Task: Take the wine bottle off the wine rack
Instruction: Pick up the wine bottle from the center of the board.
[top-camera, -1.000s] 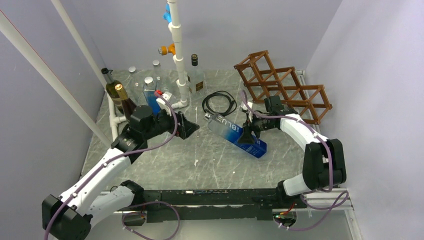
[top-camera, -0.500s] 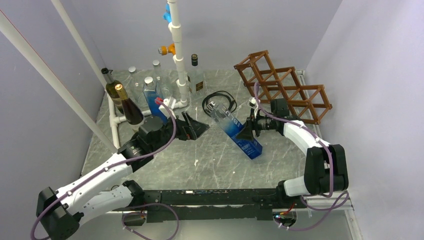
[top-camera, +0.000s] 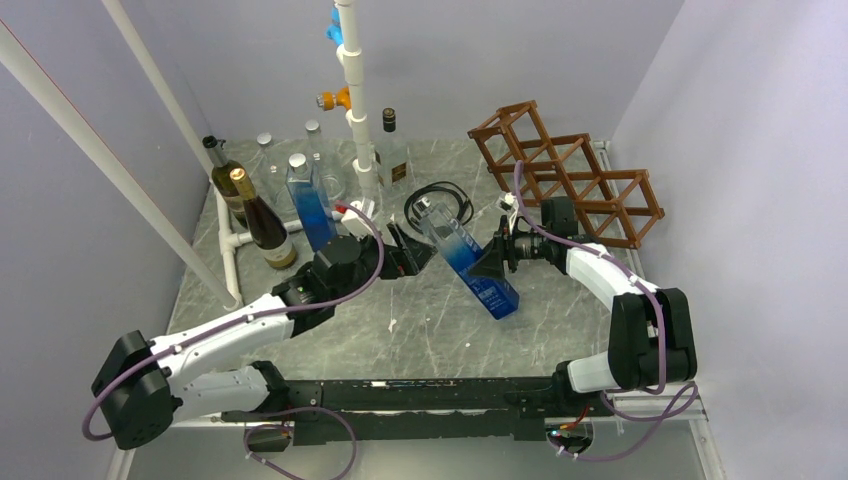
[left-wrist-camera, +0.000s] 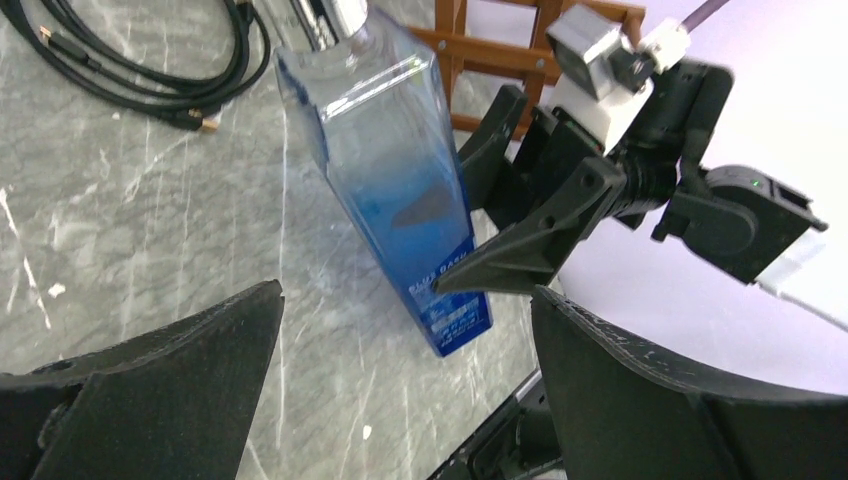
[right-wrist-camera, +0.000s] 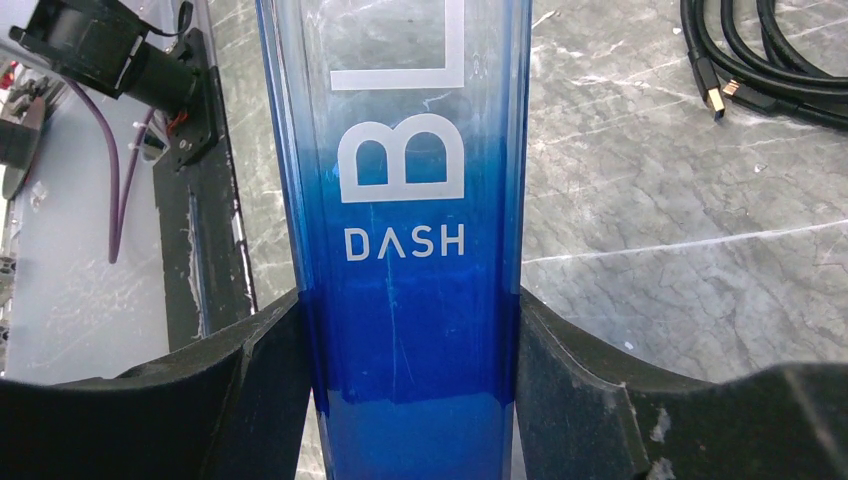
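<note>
The wine bottle (top-camera: 462, 258) is a square, clear-to-blue bottle lettered "DASH" (right-wrist-camera: 405, 200). It hangs tilted over the table, neck toward the back, clear of the wine rack. My right gripper (top-camera: 492, 264) is shut on its blue lower half, one finger on each side (right-wrist-camera: 408, 298). The reddish-brown wine rack (top-camera: 565, 175) stands at the back right with no bottle showing in its cells. My left gripper (top-camera: 420, 250) is open just left of the bottle, not touching it. In the left wrist view the bottle (left-wrist-camera: 390, 190) lies beyond the spread jaws (left-wrist-camera: 405, 295).
Several bottles (top-camera: 255, 215) stand at the back left, among them a blue square one (top-camera: 310, 205). A white pipe post (top-camera: 358, 110) rises at the back centre with a clear bottle (top-camera: 392, 150) beside it. A coiled black cable (top-camera: 438, 205) lies behind the held bottle.
The left arm has swung right, bringing its open gripper up beside the bottle. The right gripper has turned the bottle steeper, its neck now pointing further back.
</note>
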